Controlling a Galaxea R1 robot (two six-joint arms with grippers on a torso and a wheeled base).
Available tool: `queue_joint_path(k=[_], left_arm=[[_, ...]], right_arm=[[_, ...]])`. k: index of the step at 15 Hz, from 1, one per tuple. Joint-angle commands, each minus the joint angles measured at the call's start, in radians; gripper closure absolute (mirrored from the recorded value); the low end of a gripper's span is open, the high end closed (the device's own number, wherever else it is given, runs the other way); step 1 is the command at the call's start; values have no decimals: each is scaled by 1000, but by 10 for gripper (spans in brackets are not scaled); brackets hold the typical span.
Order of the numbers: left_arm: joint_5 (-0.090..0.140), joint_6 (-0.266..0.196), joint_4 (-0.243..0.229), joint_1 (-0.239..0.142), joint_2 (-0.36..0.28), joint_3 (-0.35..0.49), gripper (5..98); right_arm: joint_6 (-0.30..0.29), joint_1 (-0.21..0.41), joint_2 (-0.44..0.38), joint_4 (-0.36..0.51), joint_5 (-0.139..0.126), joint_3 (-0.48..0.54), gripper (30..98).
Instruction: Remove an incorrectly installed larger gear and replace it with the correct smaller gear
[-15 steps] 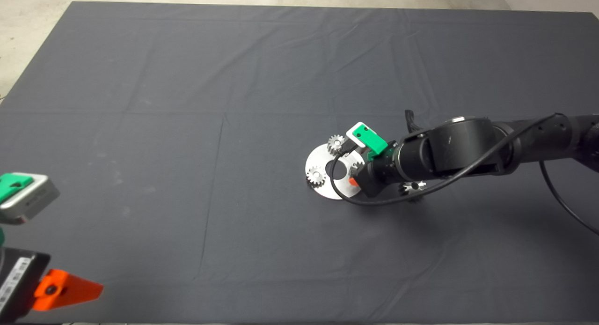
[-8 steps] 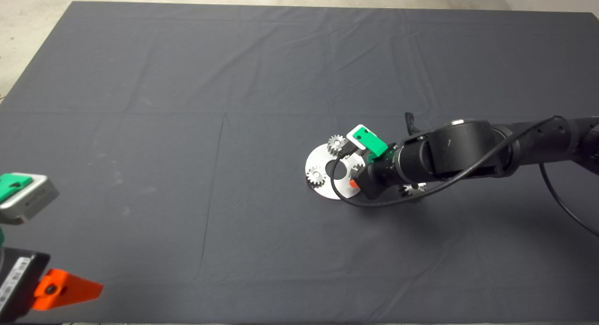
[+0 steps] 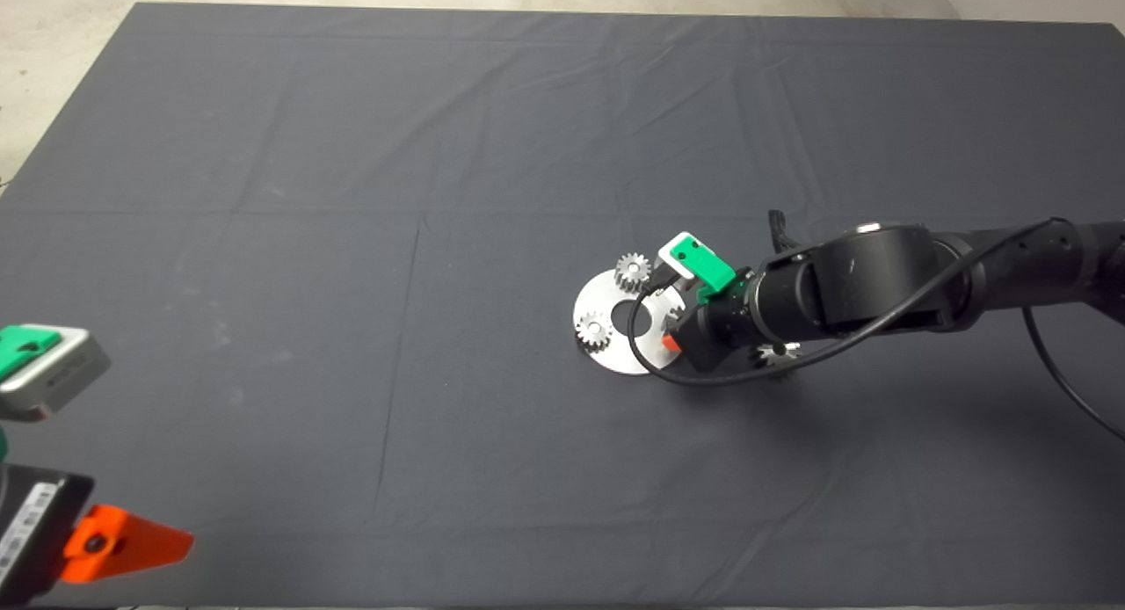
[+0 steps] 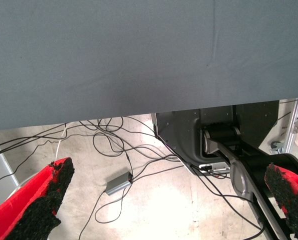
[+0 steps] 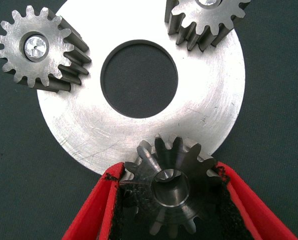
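Observation:
My right gripper [image 5: 168, 175] is shut on the smaller gear [image 5: 171, 187], a dark-grey gear with a bright centre. It holds the gear at the near rim of the round silver plate [image 5: 213, 100]. In the head view the right gripper [image 3: 672, 322] sits over the plate's right side [image 3: 615, 353] and hides that gear. The larger gear [image 3: 773, 353] lies on the mat just right of the plate, mostly hidden under the right arm. My left gripper [image 4: 168, 200] is open and empty, parked at the mat's lower left edge.
Two small light-silver gears [image 3: 631, 270] [image 3: 594, 330] stand on the plate, also in the right wrist view [image 5: 36, 47] [image 5: 206, 15]. The plate has a round centre hole [image 5: 139, 79]. A black cable [image 3: 694, 377] loops from the right wrist. The left wrist view shows floor cables.
The right gripper has shifted slightly right and toward the plate's right rim. The left arm has not moved.

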Motion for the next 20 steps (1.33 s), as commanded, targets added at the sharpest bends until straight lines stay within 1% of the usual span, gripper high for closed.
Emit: queue_joint_path(k=[1, 9, 13, 20], left_arm=[[36, -2, -11, -4, -1, 12, 53], [36, -2, -11, -4, 1, 12, 53], [36, 0, -11, -4, 0, 12, 53], [36, 0, -11, -4, 1, 12, 53]], right_arm=[[6, 20, 4, -29, 0, 10, 870], [6, 13, 13, -33, 1, -2, 870], [5, 13, 11, -33, 5, -26, 870], [5, 13, 14, -34, 10, -31, 870]])
